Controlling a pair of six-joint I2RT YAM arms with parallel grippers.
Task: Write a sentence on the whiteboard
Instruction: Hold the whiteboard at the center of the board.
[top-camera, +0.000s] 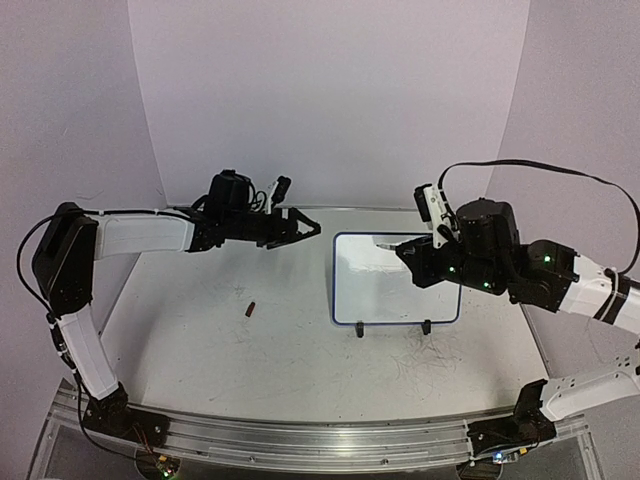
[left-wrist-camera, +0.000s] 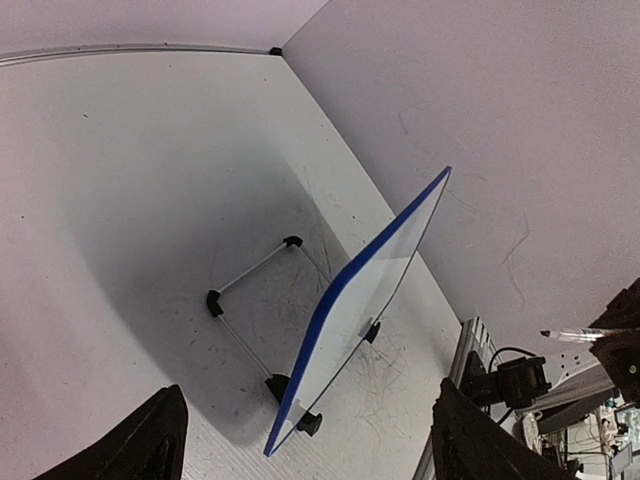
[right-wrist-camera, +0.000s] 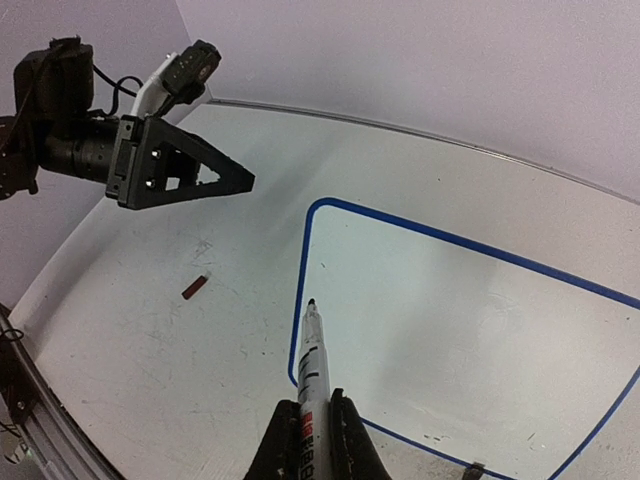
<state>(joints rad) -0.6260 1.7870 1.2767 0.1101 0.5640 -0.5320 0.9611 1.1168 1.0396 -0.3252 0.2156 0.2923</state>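
The whiteboard (top-camera: 385, 295) leans on its wire stand (left-wrist-camera: 250, 270) right of the table's middle, blue-framed, with two black clip feet (top-camera: 360, 329) at its near edge. Its face (right-wrist-camera: 470, 320) looks blank; no sentence shows on it. My right gripper (top-camera: 405, 252) (right-wrist-camera: 316, 405) is shut on a white marker (right-wrist-camera: 313, 360), whose dark tip hovers just inside the board's left frame edge. My left gripper (top-camera: 305, 228) (left-wrist-camera: 310, 400) hangs in the air left of the board, jaws wide apart and holding nothing. It sees the board (left-wrist-camera: 365, 295) edge-on.
A small red-brown cap (top-camera: 251, 309) (right-wrist-camera: 195, 288) lies on the table left of the board. Grey scuff scribbles (top-camera: 425, 365) mark the tabletop in front of the board. White walls close in the back and sides; a metal rail (top-camera: 300, 440) runs along the near edge.
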